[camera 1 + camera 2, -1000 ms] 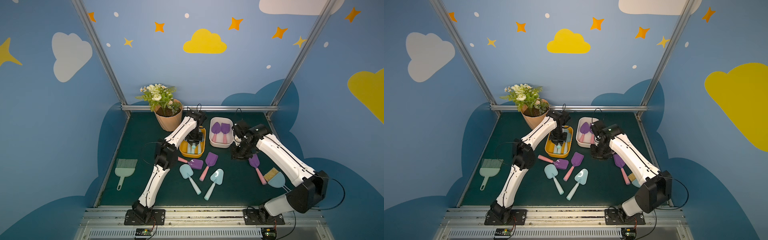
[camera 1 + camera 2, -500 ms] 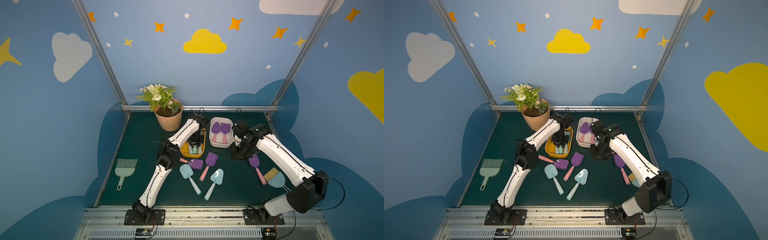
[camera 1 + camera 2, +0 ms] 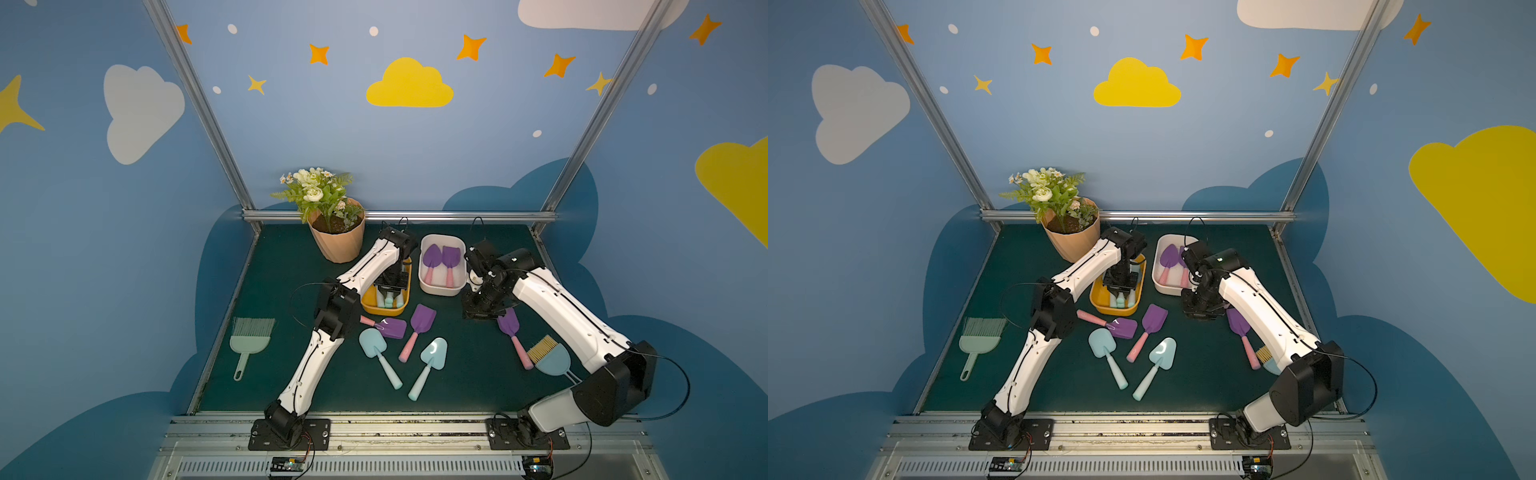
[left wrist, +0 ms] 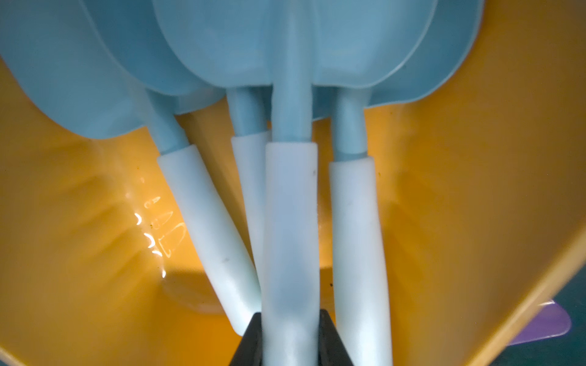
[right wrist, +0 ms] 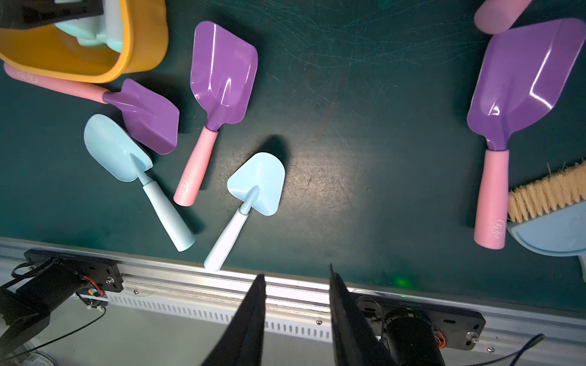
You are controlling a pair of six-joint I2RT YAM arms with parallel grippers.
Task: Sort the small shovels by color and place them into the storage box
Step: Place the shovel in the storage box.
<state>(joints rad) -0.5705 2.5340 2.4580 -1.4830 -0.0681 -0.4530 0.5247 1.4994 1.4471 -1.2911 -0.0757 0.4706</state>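
Note:
My left gripper (image 3: 390,291) (image 4: 289,313) reaches down into the yellow storage box (image 3: 384,311) (image 4: 475,190) and is shut on the pale handle of a light blue shovel (image 4: 291,206), which lies over several other blue shovels. Two purple shovels (image 3: 440,259) lie in the white storage box (image 3: 440,291). On the mat lie two blue shovels (image 3: 372,343) (image 3: 434,353) and purple ones (image 3: 392,328) (image 3: 423,318) (image 3: 509,324). My right gripper (image 3: 480,311) (image 5: 296,272) hovers open and holds nothing, just left of the rightmost purple shovel (image 5: 520,88).
A flower pot (image 3: 336,241) stands at the back left beside the yellow box. A mint-green brush (image 3: 249,338) lies near the left edge. A blue brush with tan bristles (image 3: 548,357) rests at the right, by the purple shovel's handle.
My left gripper has sunk a little deeper into the yellow box with the blue shovel, its elbow shifting slightly right. The right arm has not moved.

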